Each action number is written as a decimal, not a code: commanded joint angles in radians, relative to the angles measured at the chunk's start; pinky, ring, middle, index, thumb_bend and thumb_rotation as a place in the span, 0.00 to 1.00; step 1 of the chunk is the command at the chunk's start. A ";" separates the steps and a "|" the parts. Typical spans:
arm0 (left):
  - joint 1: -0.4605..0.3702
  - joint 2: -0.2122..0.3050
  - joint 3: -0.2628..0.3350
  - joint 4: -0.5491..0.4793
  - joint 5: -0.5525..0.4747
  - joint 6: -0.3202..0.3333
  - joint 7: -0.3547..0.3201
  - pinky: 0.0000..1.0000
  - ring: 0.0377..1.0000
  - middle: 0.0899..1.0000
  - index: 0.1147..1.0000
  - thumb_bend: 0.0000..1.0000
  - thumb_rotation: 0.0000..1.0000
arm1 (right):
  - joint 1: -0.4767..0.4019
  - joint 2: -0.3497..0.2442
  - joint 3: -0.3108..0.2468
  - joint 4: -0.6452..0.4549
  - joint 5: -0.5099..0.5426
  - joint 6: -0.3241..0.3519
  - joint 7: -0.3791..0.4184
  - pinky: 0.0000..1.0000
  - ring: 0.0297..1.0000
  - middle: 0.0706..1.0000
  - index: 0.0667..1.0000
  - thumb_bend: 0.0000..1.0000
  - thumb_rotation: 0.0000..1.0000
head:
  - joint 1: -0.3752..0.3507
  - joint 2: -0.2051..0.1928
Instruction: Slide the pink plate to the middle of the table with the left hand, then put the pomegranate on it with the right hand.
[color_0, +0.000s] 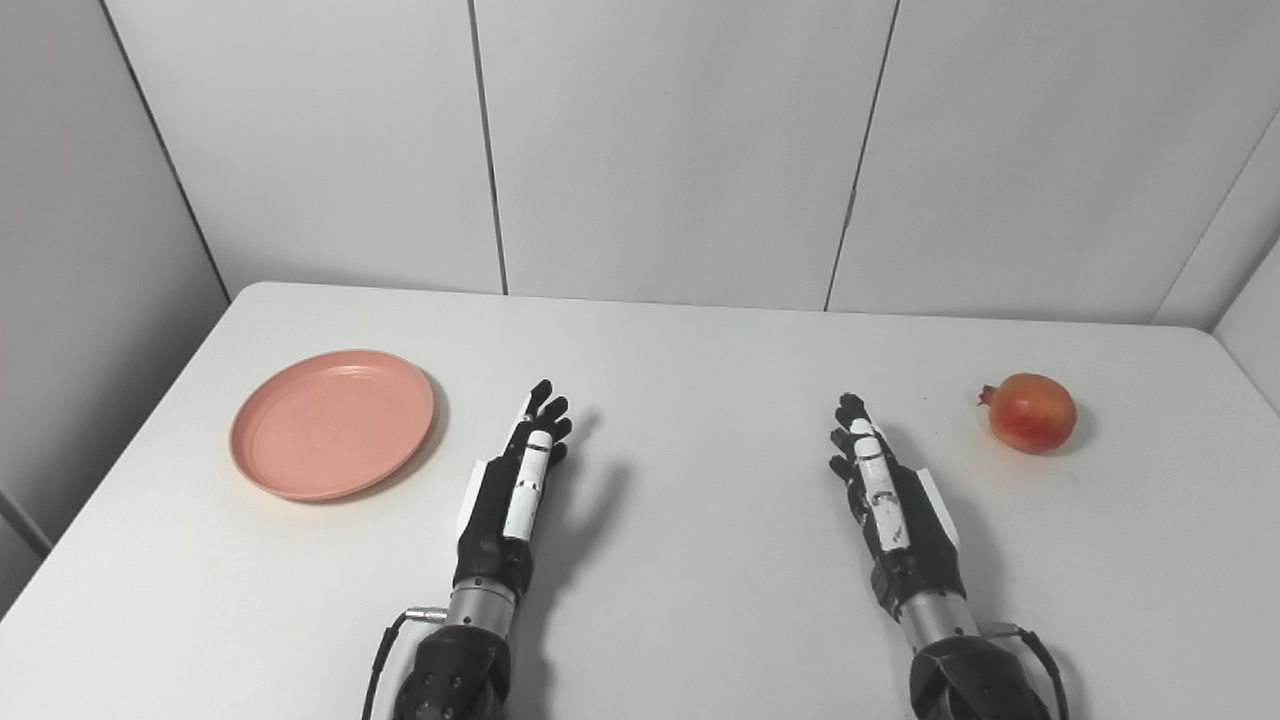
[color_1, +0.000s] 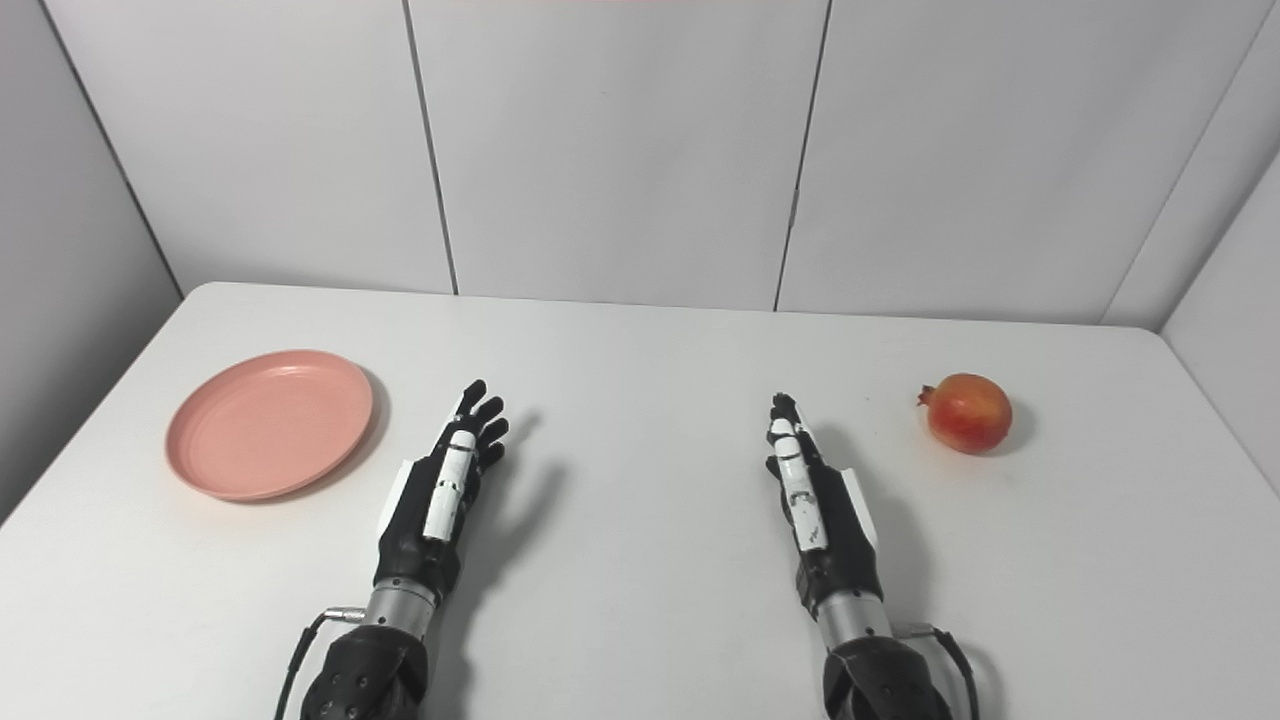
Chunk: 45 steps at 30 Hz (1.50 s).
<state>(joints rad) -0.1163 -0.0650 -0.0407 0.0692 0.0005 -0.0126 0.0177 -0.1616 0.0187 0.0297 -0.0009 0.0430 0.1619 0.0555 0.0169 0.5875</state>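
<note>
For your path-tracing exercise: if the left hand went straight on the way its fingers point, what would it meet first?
Probably nothing: the left hand points up-table, passing right of the pink plate over bare table toward the wall.

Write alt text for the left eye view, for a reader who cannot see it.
Two black robot hands, left hand and right hand, are open over a white table, holding nothing. A pink plate lies empty at the left; a pomegranate sits at the right.

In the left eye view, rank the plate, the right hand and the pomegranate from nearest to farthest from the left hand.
1. Pink plate, just left of the left hand.
2. Right hand, across the table's middle, to the right.
3. Pomegranate, far right, beyond the right hand.
</note>
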 joint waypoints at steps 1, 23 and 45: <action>-0.012 -0.005 -0.007 -0.026 0.008 -0.008 -0.001 0.94 0.93 0.94 0.93 0.39 1.00 | -0.027 0.006 -0.004 -0.019 0.011 -0.061 0.003 0.99 0.98 0.98 0.96 0.21 1.00 | 0.001 0.001; -0.015 -0.004 -0.008 -0.019 0.008 -0.012 -0.002 0.94 0.93 0.94 0.93 0.39 1.00 | -0.026 0.004 -0.003 -0.019 0.006 -0.059 0.002 0.98 0.98 0.98 0.96 0.21 1.00 | 0.002 0.000; -0.018 -0.091 -0.047 0.038 0.091 -0.022 0.077 0.91 0.90 0.92 0.90 0.37 1.00 | -0.007 -0.067 -0.032 -0.024 0.063 -0.090 0.060 1.00 0.99 0.98 0.98 0.18 1.00 | 0.276 -0.102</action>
<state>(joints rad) -0.1167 -0.1320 -0.0742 0.0933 0.0809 -0.0179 0.0862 -0.1495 -0.0498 0.0020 -0.0049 0.0921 0.1357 0.1039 0.2930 0.4847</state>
